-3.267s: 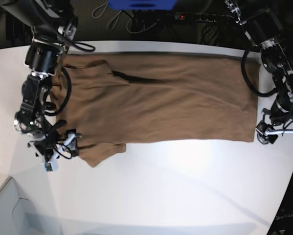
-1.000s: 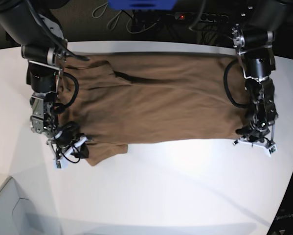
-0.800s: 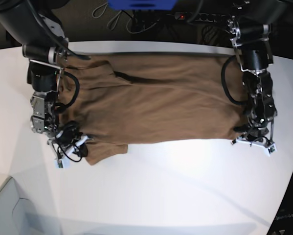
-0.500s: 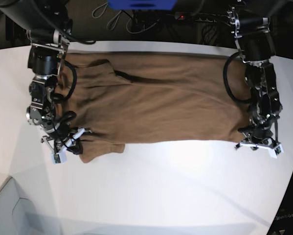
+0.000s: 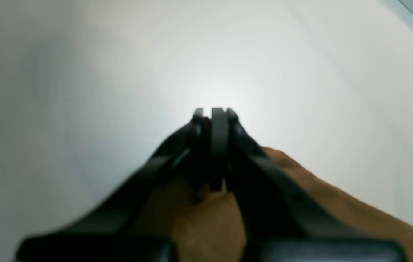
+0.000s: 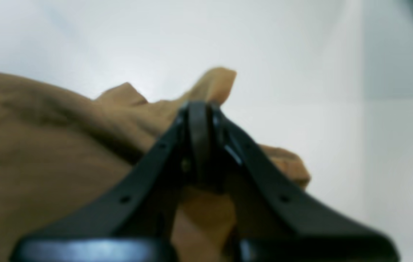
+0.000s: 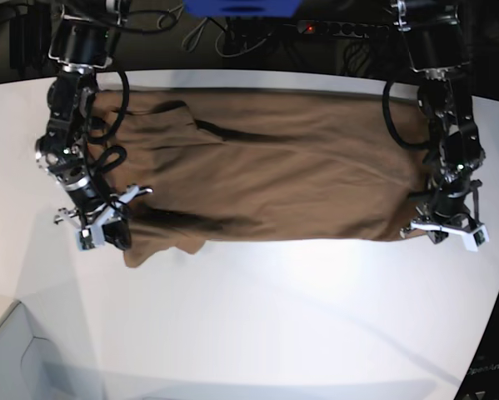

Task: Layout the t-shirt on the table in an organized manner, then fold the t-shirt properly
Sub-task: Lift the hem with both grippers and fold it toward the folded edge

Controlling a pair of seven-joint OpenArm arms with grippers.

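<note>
Big white surface takes up most of the view, curved edge and all. The brown t-shirt lies spread flat across the far half of it, long side running left to right — a sleeve folded over near the top left. Near edge is bunched up at both corners. Left end effector is pressed together, pinching the shirt's near corner on the base view's right. Right end effector is clamped on the other near corner, cloth puckered up around its tips.
</note>
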